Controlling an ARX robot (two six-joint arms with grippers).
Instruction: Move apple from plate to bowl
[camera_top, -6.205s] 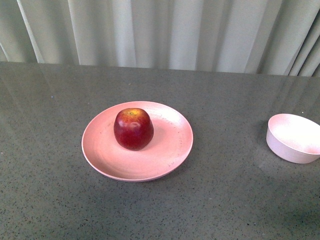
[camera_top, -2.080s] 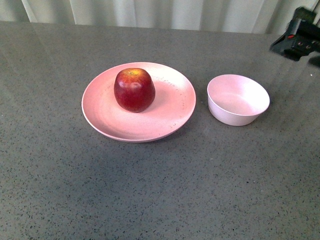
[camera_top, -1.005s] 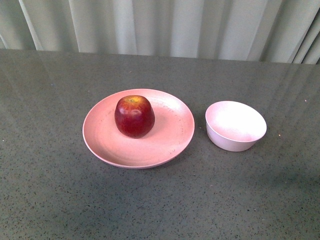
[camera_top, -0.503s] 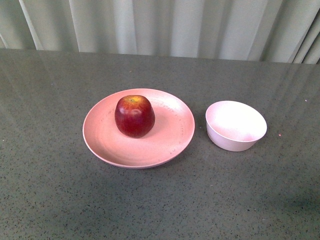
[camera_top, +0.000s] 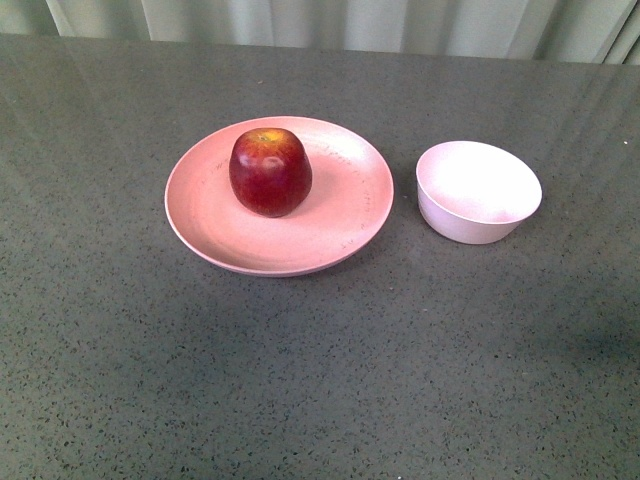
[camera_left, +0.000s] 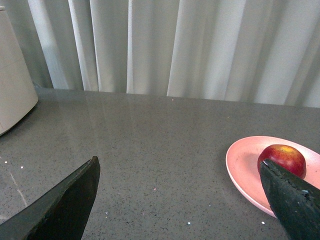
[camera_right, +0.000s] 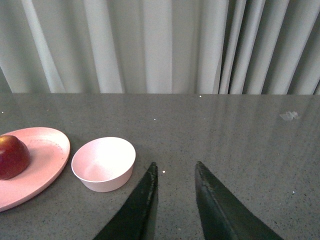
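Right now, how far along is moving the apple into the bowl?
Nothing is done yet: the apple sits on the plate, and the bowl beside it is empty. The left end effector is open and the right end effector is nearly closed; both hold nothing. Grasping, carrying and releasing all remain.

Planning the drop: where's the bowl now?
In the front view, the bowl sits empty right of the plate holding the apple, close but not touching.

Left tool (camera_left: 179, 161) and right tool (camera_right: 176, 163): each 2 smooth, matte black, tapered blade-like fingers (camera_right: 215, 200).
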